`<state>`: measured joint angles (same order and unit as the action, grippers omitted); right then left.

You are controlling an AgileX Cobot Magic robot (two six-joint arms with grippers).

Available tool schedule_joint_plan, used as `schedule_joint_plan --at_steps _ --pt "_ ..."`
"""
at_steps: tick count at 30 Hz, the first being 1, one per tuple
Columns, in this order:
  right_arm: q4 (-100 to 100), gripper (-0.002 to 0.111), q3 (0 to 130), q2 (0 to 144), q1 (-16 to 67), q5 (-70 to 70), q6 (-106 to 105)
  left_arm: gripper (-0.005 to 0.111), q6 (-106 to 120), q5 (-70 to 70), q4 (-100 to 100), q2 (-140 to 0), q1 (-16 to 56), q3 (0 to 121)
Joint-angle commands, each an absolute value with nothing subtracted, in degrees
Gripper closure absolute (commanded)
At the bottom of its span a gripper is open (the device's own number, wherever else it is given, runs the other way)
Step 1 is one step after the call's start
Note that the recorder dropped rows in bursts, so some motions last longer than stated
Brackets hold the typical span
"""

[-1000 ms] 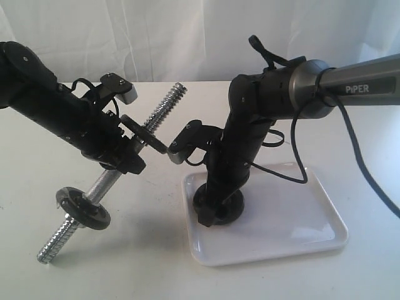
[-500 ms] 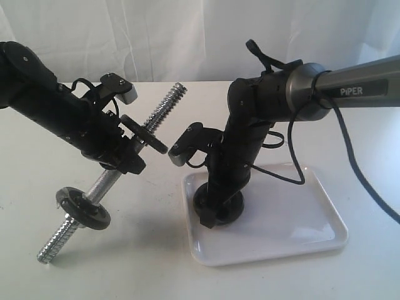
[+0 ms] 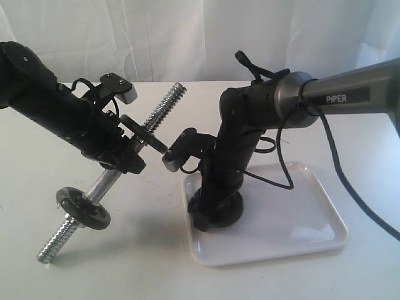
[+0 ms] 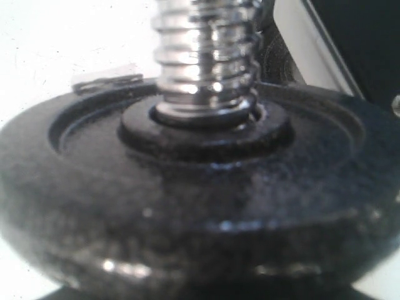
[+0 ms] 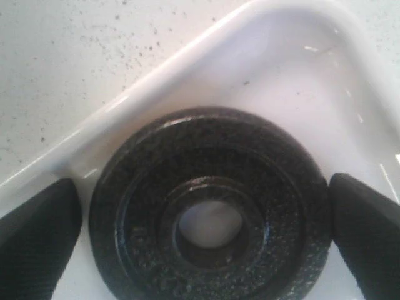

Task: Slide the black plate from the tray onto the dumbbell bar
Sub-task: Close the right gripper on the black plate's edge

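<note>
The black plate [image 5: 212, 156] lies flat in a corner of the white tray [image 5: 156, 81], its centre hole showing the tray through it. My right gripper [image 5: 206, 231] is open and reaches straight down over it, one finger [image 5: 37, 237] on each side of the rim, close to it. In the exterior view the plate [image 3: 230, 211] shows only partly under that gripper [image 3: 212, 215]. My left gripper [image 3: 125, 153] is shut on the dumbbell bar [image 3: 167, 105], which it holds tilted. In the left wrist view the jaws are hidden.
Two other black discs sit on the bar: one [image 3: 144, 134] just above the left gripper, filling the left wrist view [image 4: 200, 206], and one [image 3: 84, 209] near the low threaded end by the table. The right arm's cable hangs over the tray [image 3: 300, 231].
The right arm has leaned a little to the left and sunk lower over the plate in the tray. The left arm and the bar have not moved.
</note>
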<state>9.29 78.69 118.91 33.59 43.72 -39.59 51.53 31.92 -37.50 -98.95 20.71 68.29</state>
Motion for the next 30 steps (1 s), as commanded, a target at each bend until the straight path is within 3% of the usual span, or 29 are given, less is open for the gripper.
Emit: schedule_joint_plan --at_steps 1,4,5,7,11,13,22,25,30 --pt "2.28 0.011 78.21 120.00 34.95 43.15 -33.85 0.107 50.89 31.63 -44.14 -95.44 20.70 69.82" --pt "-1.30 0.045 78.21 120.00 34.95 44.59 -29.42 0.107 50.89 31.74 -44.14 -95.44 20.70 69.82" --pt "-1.30 0.050 78.21 120.00 34.95 45.03 -29.28 0.107 50.89 31.74 -44.14 -95.44 20.70 69.82" --pt "-1.30 0.046 78.21 120.00 34.95 45.64 -29.28 0.107 50.89 31.74 -44.14 -95.44 20.70 69.82" --pt "-1.40 0.023 78.21 120.00 34.95 47.41 -29.28 0.107 50.89 31.91 -44.14 -95.44 20.70 69.82" --pt "-1.29 0.017 78.21 120.00 34.95 47.57 -29.45 0.107 50.89 32.33 -44.14 -95.44 20.70 69.82" --pt "-1.29 0.020 78.21 120.13 34.95 47.46 -29.50 0.107 50.89 32.72 -44.14 -95.44 20.70 69.82" --pt "-1.29 0.041 78.21 120.13 34.95 47.57 -29.33 0.107 50.89 32.72 -44.14 -95.44 20.70 69.82" --pt "-1.29 0.099 78.21 120.13 34.95 49.09 -29.33 0.107 50.89 32.72 -44.14 -95.44 20.70 69.82"
